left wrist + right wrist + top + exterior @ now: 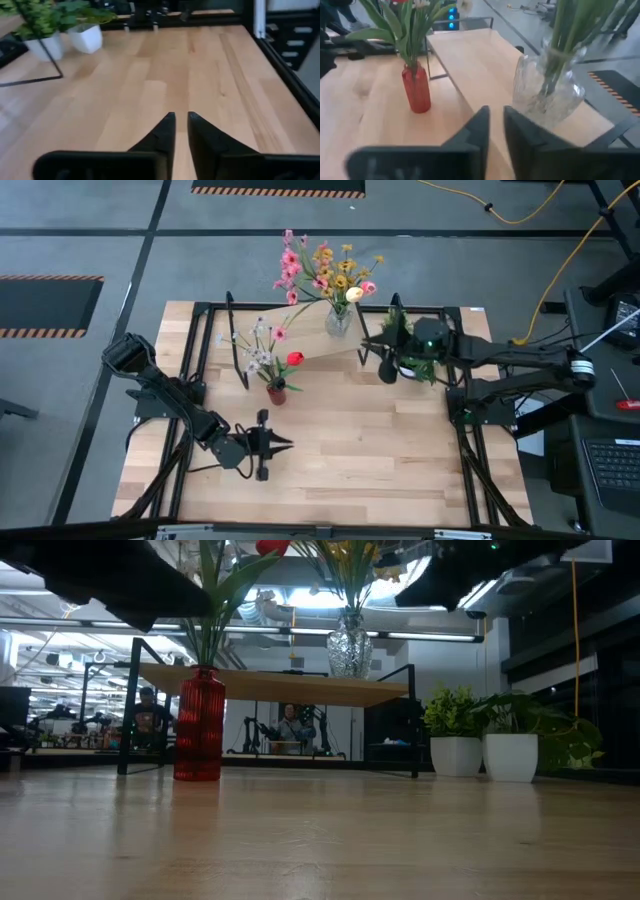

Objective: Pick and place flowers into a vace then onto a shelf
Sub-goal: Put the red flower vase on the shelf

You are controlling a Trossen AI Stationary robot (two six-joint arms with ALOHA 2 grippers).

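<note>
1. While I watched from the high view, the flowers point(330, 272) stood in a clear glass vase point(338, 322) on the shelf point(300, 330), at its far edge toward the right end.
2. A second bunch point(262, 350) sat in a red vase point(276, 392) on the table point(380, 450), just in front of the shelf's near edge.
3. My right gripper point(372, 350) hung over the shelf's right end, near the glass vase, clear of it. Fingers point(475, 132) were nearly together with a slim gap, gripping nothing.
4. My left gripper point(280, 444) sat low over the table's near-left area, well apart from both vases. Fingers point(162, 135) were almost closed, nothing between them.
5. Two potted plants in white pots point(485, 755) stood at the table's right side.
</note>
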